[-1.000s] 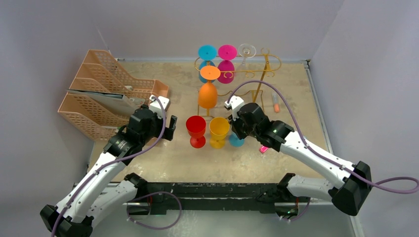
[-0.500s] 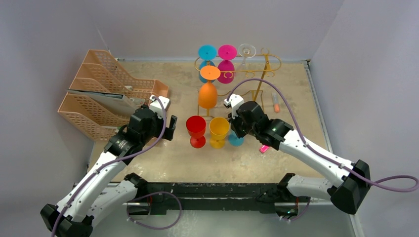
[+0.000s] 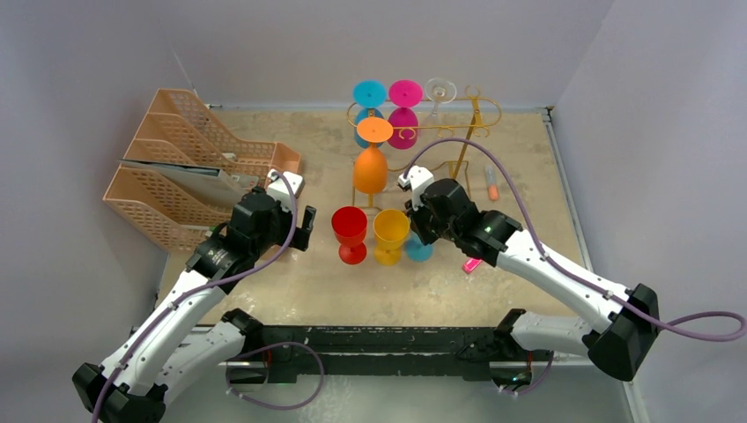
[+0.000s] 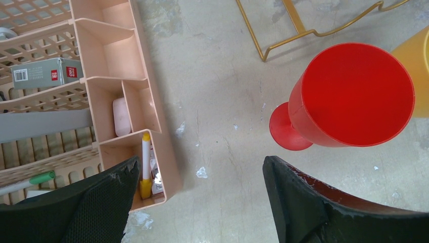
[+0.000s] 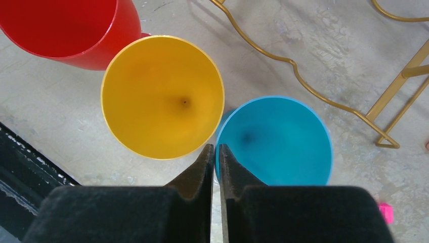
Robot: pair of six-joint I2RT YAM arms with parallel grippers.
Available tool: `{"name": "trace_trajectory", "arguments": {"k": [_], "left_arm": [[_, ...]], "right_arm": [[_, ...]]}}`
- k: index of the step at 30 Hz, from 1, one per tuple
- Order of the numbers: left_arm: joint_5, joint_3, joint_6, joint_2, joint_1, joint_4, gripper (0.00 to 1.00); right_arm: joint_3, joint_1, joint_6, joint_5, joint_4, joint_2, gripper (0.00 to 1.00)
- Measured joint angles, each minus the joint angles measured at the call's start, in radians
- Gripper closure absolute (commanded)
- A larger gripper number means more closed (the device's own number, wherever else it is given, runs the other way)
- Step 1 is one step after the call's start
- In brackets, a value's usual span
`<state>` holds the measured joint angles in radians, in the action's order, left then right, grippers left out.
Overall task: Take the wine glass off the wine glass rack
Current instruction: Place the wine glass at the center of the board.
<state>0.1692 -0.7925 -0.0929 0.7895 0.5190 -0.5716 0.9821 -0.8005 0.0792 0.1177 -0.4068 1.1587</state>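
Note:
The gold wire wine glass rack (image 3: pixel 477 115) stands at the back of the table. Cyan (image 3: pixel 370 93), magenta (image 3: pixel 405 92), clear (image 3: pixel 440 89) and orange (image 3: pixel 371 167) glasses hang from it upside down. Red (image 3: pixel 350 226), yellow (image 3: pixel 390 229) and blue (image 3: pixel 423 252) glasses stand upright on the table in front. My right gripper (image 5: pixel 215 150) is shut on the near rim of the blue glass (image 5: pixel 275 142), beside the yellow one (image 5: pixel 162 96). My left gripper (image 4: pixel 200 167) is open and empty over bare table, left of the red glass (image 4: pixel 354 96).
Peach mesh file trays (image 3: pixel 176 167) with pens and small items fill the left side, close to my left gripper. A small pink object (image 3: pixel 470 265) and an orange marker (image 3: pixel 491 187) lie on the right. Grey walls enclose the table.
My right arm has shifted slightly to the left and away from me with its gripper at the blue glass. The left arm has hardly moved.

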Motion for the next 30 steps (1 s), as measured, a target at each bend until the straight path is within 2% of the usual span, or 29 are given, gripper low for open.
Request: {"name": "trace_trajectory", "arguments": {"k": [7, 17, 30], "left_arm": [[0.000, 0.000, 0.001, 0.000, 0.000, 0.000, 0.12], [0.002, 0.000, 0.004, -0.001, 0.000, 0.000, 0.12], [0.004, 0.000, 0.007, -0.003, 0.000, 0.000, 0.12]], "right_arm": [[0.029, 0.000, 0.011, 0.004, -0.019, -0.019, 0.79], [0.088, 0.000, 0.043, -0.001, -0.074, -0.021, 0.70], [0.231, -0.007, 0.127, -0.037, -0.150, 0.120, 0.72]]}}
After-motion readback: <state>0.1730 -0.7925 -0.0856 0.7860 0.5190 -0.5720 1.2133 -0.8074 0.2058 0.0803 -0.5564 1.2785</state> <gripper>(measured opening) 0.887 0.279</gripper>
